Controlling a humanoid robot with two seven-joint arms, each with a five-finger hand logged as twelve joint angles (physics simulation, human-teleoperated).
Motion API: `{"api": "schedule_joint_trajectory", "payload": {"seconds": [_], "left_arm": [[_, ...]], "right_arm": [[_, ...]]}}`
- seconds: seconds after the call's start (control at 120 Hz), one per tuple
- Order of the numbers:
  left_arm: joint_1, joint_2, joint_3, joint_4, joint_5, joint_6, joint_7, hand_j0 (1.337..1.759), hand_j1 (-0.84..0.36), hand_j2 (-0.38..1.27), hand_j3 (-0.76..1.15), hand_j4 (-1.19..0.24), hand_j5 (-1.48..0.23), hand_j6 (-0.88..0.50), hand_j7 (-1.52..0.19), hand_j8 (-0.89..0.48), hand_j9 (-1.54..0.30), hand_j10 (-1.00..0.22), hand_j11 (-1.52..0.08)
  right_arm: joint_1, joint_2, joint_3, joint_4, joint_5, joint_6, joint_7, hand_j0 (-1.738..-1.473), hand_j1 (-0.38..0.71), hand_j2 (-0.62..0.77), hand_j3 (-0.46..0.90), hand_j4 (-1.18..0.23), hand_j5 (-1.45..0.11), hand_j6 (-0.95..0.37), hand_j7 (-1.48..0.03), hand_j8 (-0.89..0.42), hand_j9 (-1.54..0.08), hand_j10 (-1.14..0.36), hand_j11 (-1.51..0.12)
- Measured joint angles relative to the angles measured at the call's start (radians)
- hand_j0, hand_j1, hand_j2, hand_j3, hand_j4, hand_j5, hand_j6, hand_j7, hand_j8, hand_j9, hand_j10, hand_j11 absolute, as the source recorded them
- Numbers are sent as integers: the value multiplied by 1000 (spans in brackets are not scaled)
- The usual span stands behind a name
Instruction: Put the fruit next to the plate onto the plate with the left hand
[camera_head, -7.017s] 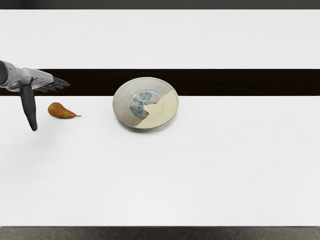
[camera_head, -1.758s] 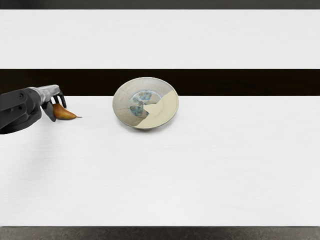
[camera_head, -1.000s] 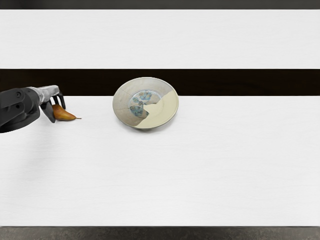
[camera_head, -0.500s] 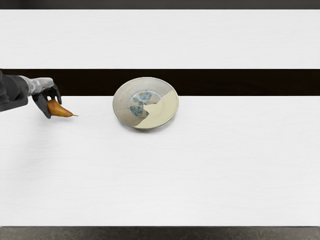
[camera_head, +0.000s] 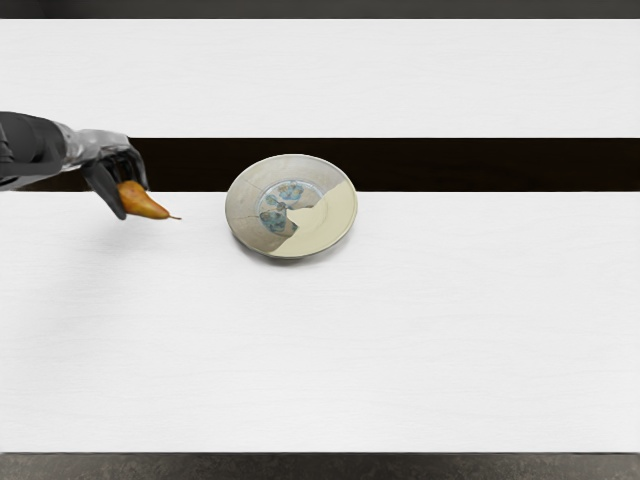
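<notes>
- Between my fingertips, far over on the left side of the view, is the pear. It is orange-brown and lies roughly level, with its fat end in my grip and its thin stem pointing right and a little downward.
- My left hand is curled around that fat end. The dark fingers are bent downward and closed on the fruit, with one on the near side and the others wrapped over its top and back.
- The pear seems to hang just clear of the table, level with its far edge. From this slant I cannot say for certain that it touches nothing.
- My forearm comes in from the left edge, dark at the sleeve and grey metal at the wrist.
- The plate sits to the right of the pear, well apart from it, with the stem aimed roughly toward its near-left rim. It is a round, shallow dish, partly grey with blue blotches at the centre and partly cream. It sits at the table's far edge, and nothing rests on it.
- A dark gap runs behind the plate and my hand.
- Beyond the gap is a far white surface, spanning the full width.
</notes>
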Motion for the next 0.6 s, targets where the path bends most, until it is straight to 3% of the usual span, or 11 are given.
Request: {"api": "schedule_joint_trajectory", "payload": {"seconds": [0.492, 0.6], "left_arm": [[-121, -63, 2, 7, -76, -19, 21, 1654, -326, 329, 0, -668, -1010, -491, -986, -532, -998, -753, -997], [-140, -85, 3, 9, -95, -22, 31, 1655, -347, 414, 0, -663, -1023, -471, -996, -536, -1000, -758, -999]], "right_arm": [[0, 0, 0, 0, 0, 0, 0, -1658, -310, -7, 0, -33, -43, -33, -43, -33, -43, -33, -43], [0, 0, 0, 0, 0, 0, 0, -1658, -310, -7, 0, -33, -43, -33, -43, -33, -43, -33, -43]]}}
